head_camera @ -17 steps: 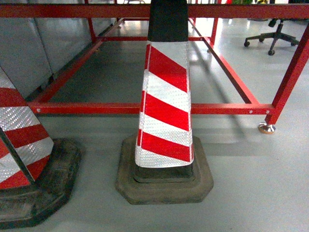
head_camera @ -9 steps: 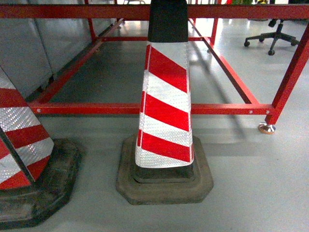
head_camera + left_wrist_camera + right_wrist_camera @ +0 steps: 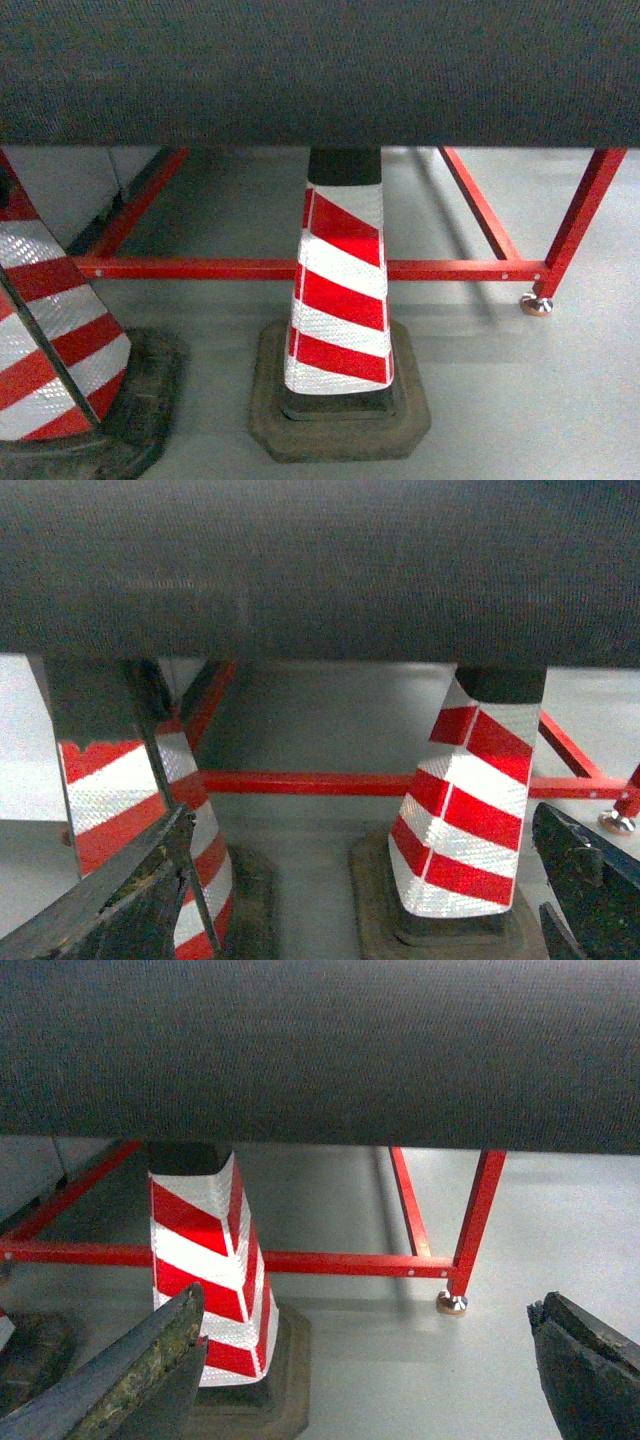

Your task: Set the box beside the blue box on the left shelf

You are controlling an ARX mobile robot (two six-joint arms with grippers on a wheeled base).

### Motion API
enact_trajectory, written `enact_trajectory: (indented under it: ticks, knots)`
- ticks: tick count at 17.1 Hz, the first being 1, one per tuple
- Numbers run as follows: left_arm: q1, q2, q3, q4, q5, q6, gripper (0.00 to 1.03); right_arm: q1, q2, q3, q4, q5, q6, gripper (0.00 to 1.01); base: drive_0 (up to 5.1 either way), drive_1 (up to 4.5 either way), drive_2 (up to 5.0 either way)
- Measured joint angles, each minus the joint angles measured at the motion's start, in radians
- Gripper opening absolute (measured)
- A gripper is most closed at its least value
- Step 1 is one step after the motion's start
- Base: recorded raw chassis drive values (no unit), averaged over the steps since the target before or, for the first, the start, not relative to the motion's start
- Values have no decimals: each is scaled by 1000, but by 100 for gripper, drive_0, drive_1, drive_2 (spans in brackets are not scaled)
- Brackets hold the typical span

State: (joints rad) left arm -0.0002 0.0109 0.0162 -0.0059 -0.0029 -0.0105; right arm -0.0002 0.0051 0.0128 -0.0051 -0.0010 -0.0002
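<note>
While the head camera had shown open floor and the red steel frame [image 3: 300, 268] up to its top rail half a second before, a dark, finely textured slab [image 3: 320, 70] now covered the upper third of all three views, and the cones and frame sat lower in the picture. I judged that the robot had closed in on a surface whose edge blocked the cameras, or that the view had tipped; the pictures did not say which.

At far left stood a red-and-white traffic cone [image 3: 45, 340] on its black base, cut by the picture's edge. At the centre a second traffic cone [image 3: 340, 300] stood upright on its own black base [image 3: 340, 415], in front of the frame's low crossbar. At right the frame's leg came down to a round metal foot [image 3: 537, 304] on the grey floor.

The left pincer [image 3: 330, 890] stood wide with nothing between its dark fingers, and the right pincer [image 3: 370, 1370] likewise gaped empty.

Neither the box nor the left shelf appeared in any view, so the carrying seemed not yet begun; finding the box looked like the next need.
</note>
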Motion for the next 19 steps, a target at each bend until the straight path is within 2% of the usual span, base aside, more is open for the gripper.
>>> enact_trajectory:
  ticks: [19]
  knots:
    - [0, 0, 0, 1, 2, 0, 98, 0, 0, 0, 1, 0, 2, 98, 0, 0, 0]
